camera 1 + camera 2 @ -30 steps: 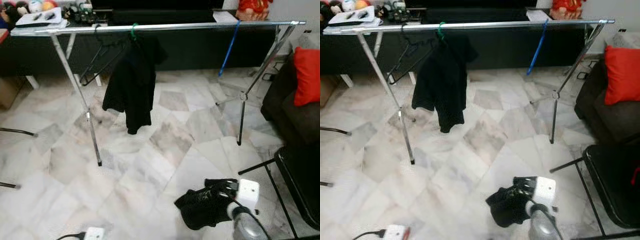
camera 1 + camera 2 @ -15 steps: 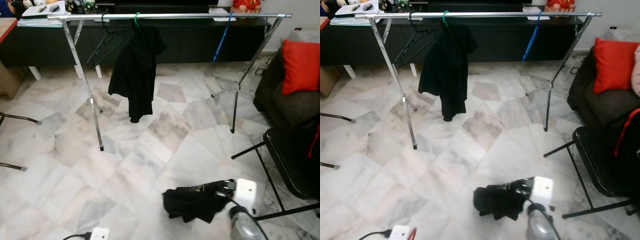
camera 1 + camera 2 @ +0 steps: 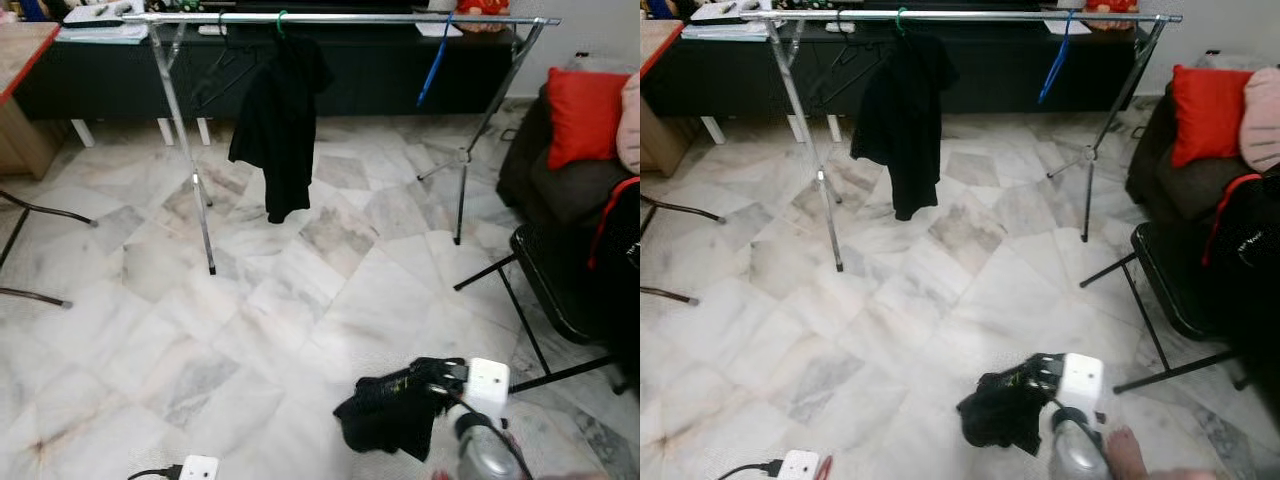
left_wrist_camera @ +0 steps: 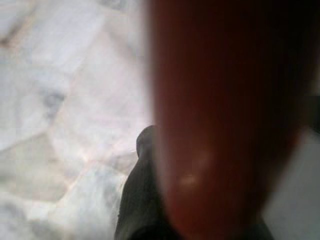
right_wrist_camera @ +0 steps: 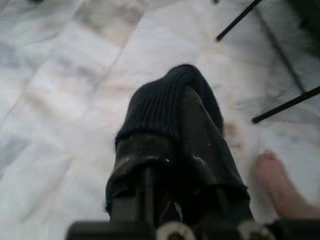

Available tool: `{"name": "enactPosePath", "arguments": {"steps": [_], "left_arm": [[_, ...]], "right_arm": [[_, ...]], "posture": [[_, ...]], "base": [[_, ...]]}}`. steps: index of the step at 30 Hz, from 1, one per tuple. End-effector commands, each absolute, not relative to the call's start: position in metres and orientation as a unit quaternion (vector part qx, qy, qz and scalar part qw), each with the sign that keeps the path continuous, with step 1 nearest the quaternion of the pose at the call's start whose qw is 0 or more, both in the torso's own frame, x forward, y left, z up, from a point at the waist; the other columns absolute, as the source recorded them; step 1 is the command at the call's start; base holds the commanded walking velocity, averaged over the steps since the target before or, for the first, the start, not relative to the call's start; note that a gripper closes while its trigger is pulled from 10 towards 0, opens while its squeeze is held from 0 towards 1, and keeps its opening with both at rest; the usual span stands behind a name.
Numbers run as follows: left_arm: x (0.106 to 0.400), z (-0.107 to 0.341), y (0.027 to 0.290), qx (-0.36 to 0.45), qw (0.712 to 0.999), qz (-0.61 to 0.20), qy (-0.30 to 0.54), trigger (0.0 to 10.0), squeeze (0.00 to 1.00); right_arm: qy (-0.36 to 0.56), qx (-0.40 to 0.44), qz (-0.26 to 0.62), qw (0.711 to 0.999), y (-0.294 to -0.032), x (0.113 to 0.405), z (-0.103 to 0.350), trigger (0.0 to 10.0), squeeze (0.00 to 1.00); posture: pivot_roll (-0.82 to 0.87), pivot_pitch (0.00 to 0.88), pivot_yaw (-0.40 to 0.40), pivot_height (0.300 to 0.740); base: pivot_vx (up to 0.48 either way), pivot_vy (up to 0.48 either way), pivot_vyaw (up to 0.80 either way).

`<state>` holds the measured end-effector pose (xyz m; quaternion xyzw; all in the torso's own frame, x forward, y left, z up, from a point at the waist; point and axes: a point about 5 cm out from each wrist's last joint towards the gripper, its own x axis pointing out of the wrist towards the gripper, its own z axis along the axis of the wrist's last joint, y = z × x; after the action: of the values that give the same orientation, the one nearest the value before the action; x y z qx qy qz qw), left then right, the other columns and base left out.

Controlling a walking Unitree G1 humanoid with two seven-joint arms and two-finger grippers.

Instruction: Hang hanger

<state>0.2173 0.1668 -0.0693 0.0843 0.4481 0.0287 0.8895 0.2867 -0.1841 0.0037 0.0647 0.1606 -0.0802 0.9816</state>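
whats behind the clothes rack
Behind the clothes rack runs a long dark low cabinet. The hung black garment covers part of its front; items on top are cut off at the frame's edge.

Pale marble floor carries the chrome rack's legs in the upper half and a black chair at right; the white housing of the robot's left arm is at the bottom edge.
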Motion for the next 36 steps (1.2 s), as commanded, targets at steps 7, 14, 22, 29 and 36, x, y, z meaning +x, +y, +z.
{"name": "enactPosePath", "arguments": {"steps": [7, 14, 22, 29, 36], "left_arm": [[0.232, -0.061, 0.151, 0.082, 0.904, -0.044, 0.417, 10.0, 0.0], [0.238, -0.057, 0.139, 0.061, 0.906, -0.067, 0.412, 10.0, 0.0], [0.237, -0.058, 0.145, 0.068, 0.906, -0.063, 0.413, 10.0, 0.0], [0.237, -0.058, 0.148, 0.065, 0.906, -0.053, 0.415, 10.0, 0.0], [0.235, -0.059, 0.151, 0.063, 0.906, -0.044, 0.417, 10.0, 0.0]], "right_arm": [[0.143, 0.067, -0.073, 0.985, -0.182, 0.298, 0.015, 10.0, 0.0], [0.146, 0.071, -0.08, 0.984, -0.185, 0.295, 0.012, 10.0, 0.0], [0.148, 0.071, -0.083, 0.983, -0.187, 0.293, 0.011, 10.0, 0.0], [0.147, 0.072, -0.08, 0.983, -0.185, 0.296, 0.012, 10.0, 0.0], [0.144, 0.062, -0.055, 0.986, -0.181, 0.296, 0.013, 10.0, 0.0]], "posture": [[-0.01, 0.161, -0.001, 0.74], [-0.02, 0.17, 0.005, 0.74], [-0.01, 0.172, 0.006, 0.74], [-0.01, 0.173, 0.002, 0.74], [-0.01, 0.175, 0.0, 0.74]], "base": [[0.432, 0.0, 0.0], [0.109, 0.0, 0.0], [0.0, 0.0, 0.0], [0.0, 0.0, 0.0], [0.0, 0.0, 0.0]]}}
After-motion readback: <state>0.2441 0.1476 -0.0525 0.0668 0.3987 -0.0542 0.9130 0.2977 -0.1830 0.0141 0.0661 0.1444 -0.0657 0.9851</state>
